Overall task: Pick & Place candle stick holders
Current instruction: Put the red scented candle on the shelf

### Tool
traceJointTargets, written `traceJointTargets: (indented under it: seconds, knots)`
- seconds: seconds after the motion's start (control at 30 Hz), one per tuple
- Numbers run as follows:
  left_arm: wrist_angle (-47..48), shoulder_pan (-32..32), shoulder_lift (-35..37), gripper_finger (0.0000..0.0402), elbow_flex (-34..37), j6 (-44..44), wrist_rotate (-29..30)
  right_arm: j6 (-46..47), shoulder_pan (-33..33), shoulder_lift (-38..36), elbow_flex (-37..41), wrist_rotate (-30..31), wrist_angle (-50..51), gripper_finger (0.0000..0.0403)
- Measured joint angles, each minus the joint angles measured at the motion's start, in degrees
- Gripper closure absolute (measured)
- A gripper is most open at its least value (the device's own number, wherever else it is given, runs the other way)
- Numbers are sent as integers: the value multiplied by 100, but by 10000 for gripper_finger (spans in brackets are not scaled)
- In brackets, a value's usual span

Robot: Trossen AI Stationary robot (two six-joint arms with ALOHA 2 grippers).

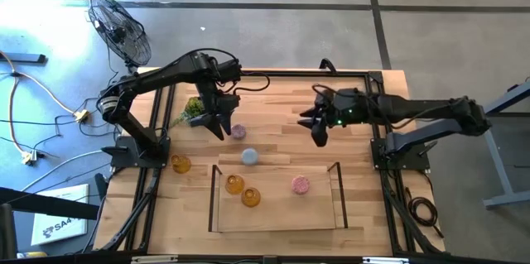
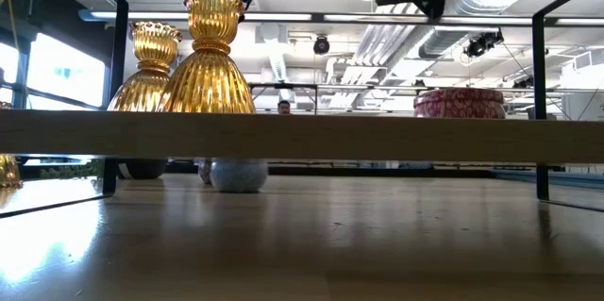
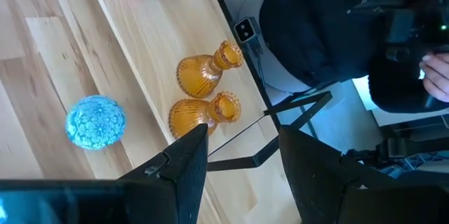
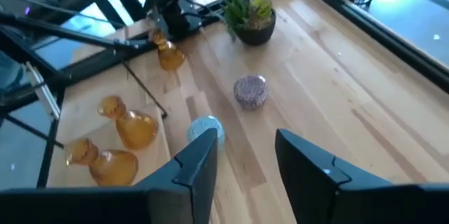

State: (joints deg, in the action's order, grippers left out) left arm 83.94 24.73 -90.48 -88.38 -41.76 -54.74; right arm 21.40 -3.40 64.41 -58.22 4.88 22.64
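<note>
Overhead layout of the wooden table (image 1: 281, 103), read from its left edge to its right.

- **Left edge:** one amber-orange ribbed glass candle stick holder (image 1: 180, 163) stands alone, outside the raised wooden shelf.
- **Left gripper:** the left gripper (image 1: 222, 125) hangs near the far-left part of the table, just beside a small green leafy plant in a dark pot (image 1: 195, 108). Its fingers stand apart with nothing between them.
- **Holders to be picked:** the squat purple glass holder (image 1: 238, 132) sits just beside this gripper, on its right. The round pale blue glass holder (image 1: 249, 156) sits nearer the shelf's far edge. Both are low and round, with no long axis to align to.
- **Shelf:** at the near edge it holds two more amber-orange holders (image 1: 234, 184) (image 1: 251, 197), upright and close together, and a pink patterned holder (image 1: 301, 184) toward its right side.
- **Right gripper:** the right gripper (image 1: 320, 136) hovers over bare wood right of centre, empty, its fingers parted (only narrowly).

The left arm is clearly the nearer one to the purple holder. In the right wrist view, however, the purple holder (image 4: 205, 127) is seen between the right arm's fingers, so either arm could plausibly take it.

In the low view both grippers are cut off at the top. A pale band across that view hides the bases of the holders on the shelf, and most of the pale blue holder shows beneath it. The left fingers do not touch the purple holder.
</note>
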Motion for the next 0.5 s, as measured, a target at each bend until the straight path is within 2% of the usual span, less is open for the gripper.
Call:
traceJointTargets:
  seconds: [0.3,0.5]
  knots:
    - [-114,0,-7,229,0,17,10,-412,528,8,0,1114,498,263]
    - [-420,-2,-11,229,0,24,496,-626,701,8,2,1268,669,263]
